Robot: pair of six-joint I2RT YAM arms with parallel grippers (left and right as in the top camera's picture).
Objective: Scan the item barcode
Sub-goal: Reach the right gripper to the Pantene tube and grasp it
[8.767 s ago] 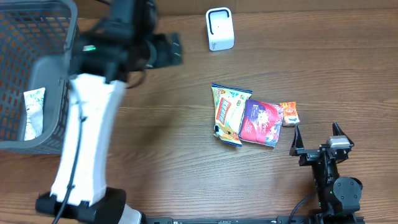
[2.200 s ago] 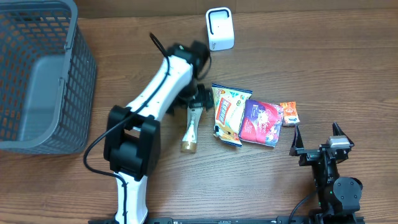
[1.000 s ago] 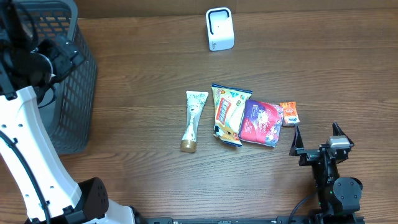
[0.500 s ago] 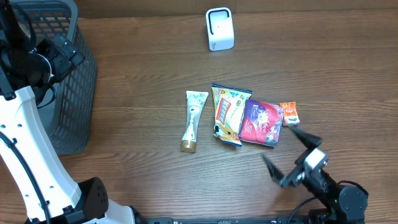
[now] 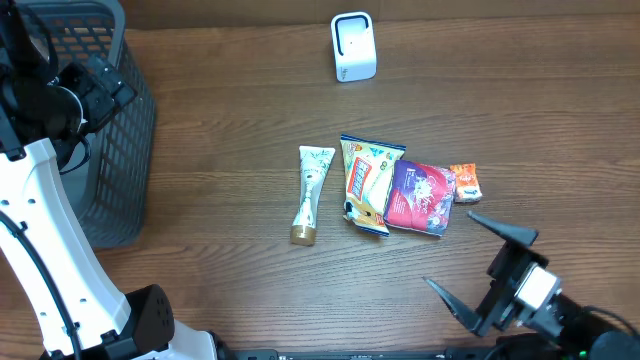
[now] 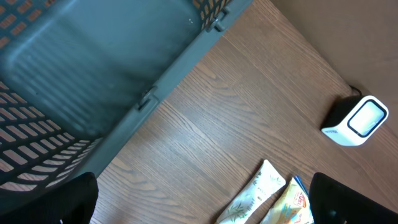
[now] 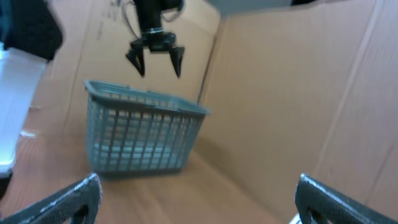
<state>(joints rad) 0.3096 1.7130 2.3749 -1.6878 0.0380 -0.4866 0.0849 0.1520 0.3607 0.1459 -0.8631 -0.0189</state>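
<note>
Overhead, my right end effector (image 5: 447, 248) stands wide apart, empty, over the brown wooden counter (image 5: 220, 130); the cream squeeze tube (image 5: 308, 195) lies mid-counter, untouched. Left wrist: my left end effector (image 6: 199, 208) gapes empty beside the grey mesh basket (image 6: 180, 68). Right wrist: fingers (image 7: 62, 199) apart, gripping nothing.

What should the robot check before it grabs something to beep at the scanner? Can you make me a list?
1. Right gripper open and empty: ok.
2. Left gripper open and empty, up above the basket: ok.
3. Scanner standing upright with nothing blocking it: ok.
4. Tube lying clear of the snack bag: ok, a narrow gap shows.
5. Purple packet clear of its neighbours: not ok, it touches the snack bag.
6. Barcode showing on any item: cannot tell, the print is too small.
</note>
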